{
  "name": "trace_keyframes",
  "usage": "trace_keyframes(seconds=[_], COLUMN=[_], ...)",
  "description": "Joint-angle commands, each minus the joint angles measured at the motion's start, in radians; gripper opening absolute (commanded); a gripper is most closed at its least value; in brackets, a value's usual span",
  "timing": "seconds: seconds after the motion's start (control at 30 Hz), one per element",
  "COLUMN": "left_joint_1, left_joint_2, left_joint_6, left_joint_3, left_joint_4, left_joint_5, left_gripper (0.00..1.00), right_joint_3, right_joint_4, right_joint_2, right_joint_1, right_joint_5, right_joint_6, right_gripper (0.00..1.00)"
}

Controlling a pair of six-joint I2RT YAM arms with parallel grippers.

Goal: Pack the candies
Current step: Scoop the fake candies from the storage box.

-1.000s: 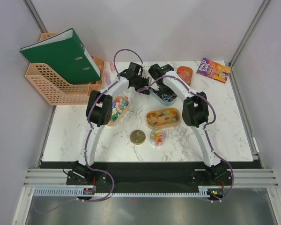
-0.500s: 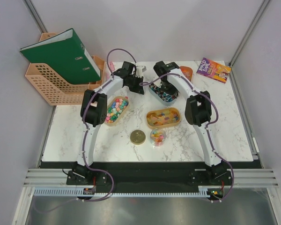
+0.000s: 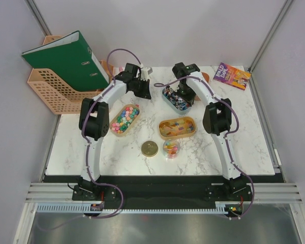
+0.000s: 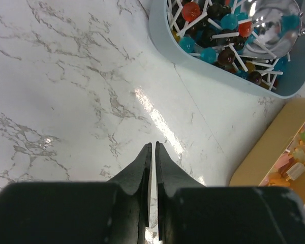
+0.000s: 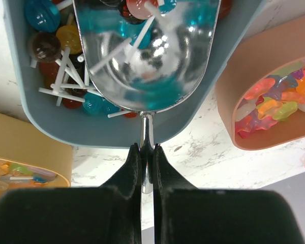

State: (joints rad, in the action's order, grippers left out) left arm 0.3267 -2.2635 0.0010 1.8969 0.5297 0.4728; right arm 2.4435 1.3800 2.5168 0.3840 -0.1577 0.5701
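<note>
Mixed-colour candies (image 3: 125, 119) fill an oval wooden tray (image 3: 115, 131) left of centre. A tan tray (image 3: 162, 133) of gummy sweets lies in the middle, and a small clear jar (image 3: 171, 148) with candies stands in front of it. My right gripper (image 5: 147, 148) is shut on the handle of a silver scoop (image 5: 147, 51). The scoop's bowl lies among lollipops (image 5: 43, 15) in a blue-grey tray (image 5: 56, 132). My left gripper (image 4: 153, 146) is shut and empty over bare marble, left of that tray (image 4: 162, 35).
A round gold lid (image 3: 149, 148) lies beside the jar. A peach tray of gummies (image 5: 274, 101) sits behind the right arm. A book (image 3: 232, 75) lies at the back right. A green binder (image 3: 66, 58) rests on a peach file rack (image 3: 56, 94) at the back left.
My left gripper has swung left and back, away from the blue-grey tray. My right wrist has stayed in about the same place, with the scoop still over the lollipops.
</note>
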Motion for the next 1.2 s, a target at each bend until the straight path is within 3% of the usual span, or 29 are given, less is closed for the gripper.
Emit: trace_keyframes(seconds=[0.0,0.2,0.5,0.9,1.17], left_joint_1=[0.002,0.000,-0.002,-0.005,-0.021], left_joint_2=[0.067,0.096,0.136,0.147,0.163], left_joint_6=[0.037,0.077,0.145,0.186,0.209], left_joint_3=[-0.024,-0.048,-0.055,-0.029,-0.018], left_joint_4=[0.009,0.036,0.110,0.161,0.190], left_joint_5=[-0.008,-0.034,-0.068,-0.071,-0.083], left_gripper=[0.12,0.13,0.14,0.15,0.17], right_joint_3=[0.022,0.028,-0.126,-0.167,-0.369], right_joint_4=[0.073,0.073,-0.090,-0.170,-0.317], right_joint_2=[0.051,0.040,-0.035,-0.147,-0.312], right_joint_1=[0.006,0.007,0.006,-0.048,-0.056], right_joint_5=[0.150,0.205,0.204,0.288,0.308], right_joint_6=[-0.039,-0.044,-0.038,-0.084,-0.102], right_gripper=[0.00,0.00,0.00,0.00,0.00])
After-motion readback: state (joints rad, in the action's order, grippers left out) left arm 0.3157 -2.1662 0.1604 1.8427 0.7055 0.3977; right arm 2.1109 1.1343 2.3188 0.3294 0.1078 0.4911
